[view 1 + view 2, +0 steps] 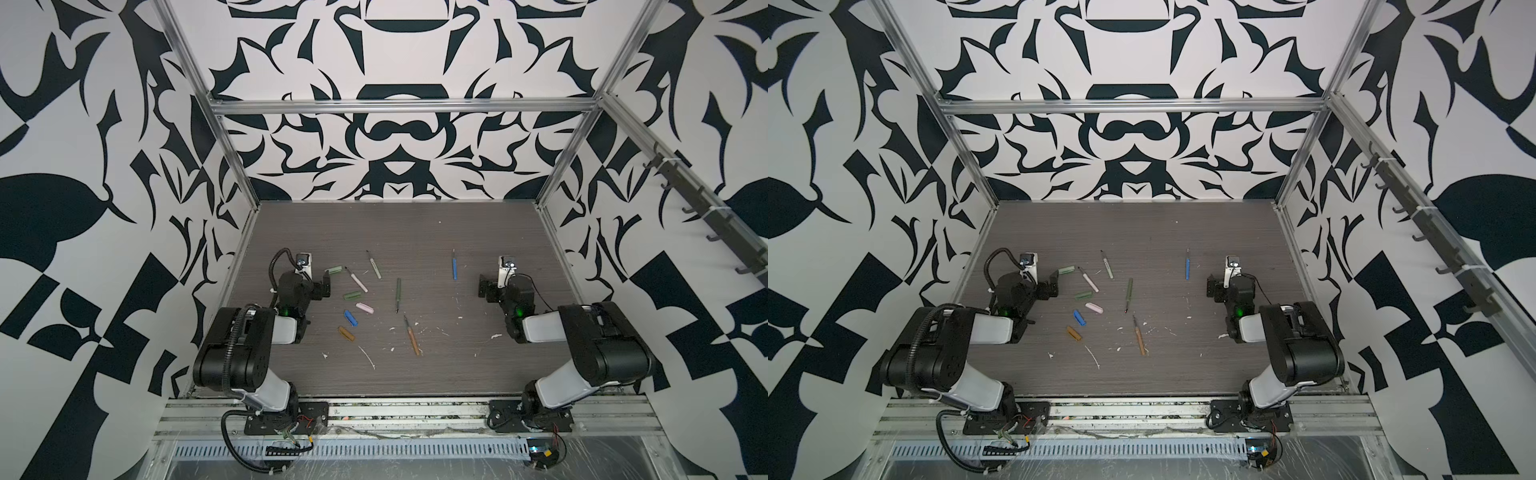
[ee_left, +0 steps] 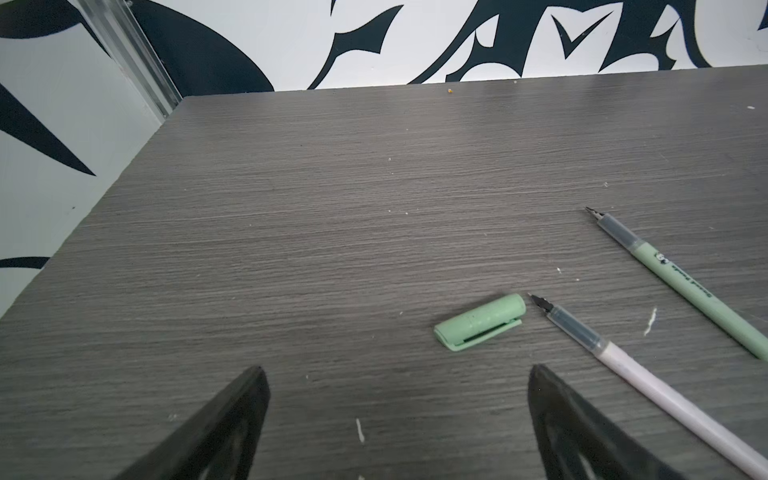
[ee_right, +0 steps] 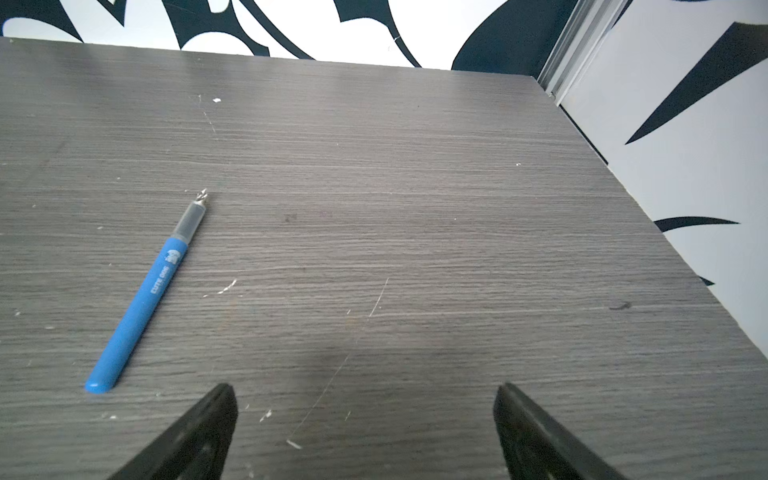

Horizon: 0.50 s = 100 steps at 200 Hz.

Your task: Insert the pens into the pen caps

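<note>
In my left wrist view the pale pink pen (image 2: 673, 401) and the pale green pen (image 2: 698, 299) both run out of the picture, tail ends unseen; the green one's print is too blurred to read. Of my left gripper (image 2: 397, 368) and my right gripper (image 3: 365, 384) only the fingertips show, the rest cut off.

Five pens (image 1: 357, 279) (image 1: 375, 266) (image 1: 398, 294) (image 1: 454, 268) (image 1: 412, 336), five pen caps (image 1: 335, 270) (image 1: 351, 295) (image 1: 365, 308) (image 1: 350, 318) (image 1: 345, 333), two arms (image 1: 241, 345) (image 1: 602, 345)

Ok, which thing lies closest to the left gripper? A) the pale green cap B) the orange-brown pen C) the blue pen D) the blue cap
A: the pale green cap lies on the table just ahead of the open left gripper, by the pale pink pen.
</note>
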Tool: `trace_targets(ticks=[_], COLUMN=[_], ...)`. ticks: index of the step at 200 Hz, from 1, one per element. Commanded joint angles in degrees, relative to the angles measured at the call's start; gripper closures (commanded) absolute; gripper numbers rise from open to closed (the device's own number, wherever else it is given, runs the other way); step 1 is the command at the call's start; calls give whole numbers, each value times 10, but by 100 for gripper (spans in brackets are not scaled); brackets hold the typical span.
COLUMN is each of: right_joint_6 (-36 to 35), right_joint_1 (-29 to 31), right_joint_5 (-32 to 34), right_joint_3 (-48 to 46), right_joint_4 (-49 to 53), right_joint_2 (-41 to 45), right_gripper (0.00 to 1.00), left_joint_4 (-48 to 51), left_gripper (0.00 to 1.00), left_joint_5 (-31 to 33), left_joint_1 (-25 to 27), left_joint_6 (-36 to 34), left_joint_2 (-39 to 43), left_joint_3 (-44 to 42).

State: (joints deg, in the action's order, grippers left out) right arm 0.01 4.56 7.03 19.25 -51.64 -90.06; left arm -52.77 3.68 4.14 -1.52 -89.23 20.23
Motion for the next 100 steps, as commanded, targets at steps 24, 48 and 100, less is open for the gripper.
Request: trace_targets(ticks=[24, 48, 100], right_joint_6=[1, 1, 1], right_joint_1=[-2, -2, -1], right_joint_5=[1, 1, 3], right_joint_3=[8, 9, 9], right_joint_4=[-14, -14, -14], right_joint_2=[7, 8, 8], right_gripper=[0, 0, 0], left_joint_4=[0, 0, -1], left_gripper=[0, 1, 1], left_joint_5=[-8, -9, -9], left_joint_1=[-2, -2, -2], left_joint_6=[-5, -5, -4], left_joint_2=[-4, -4, -4], left_joint_3=[10, 10, 9])
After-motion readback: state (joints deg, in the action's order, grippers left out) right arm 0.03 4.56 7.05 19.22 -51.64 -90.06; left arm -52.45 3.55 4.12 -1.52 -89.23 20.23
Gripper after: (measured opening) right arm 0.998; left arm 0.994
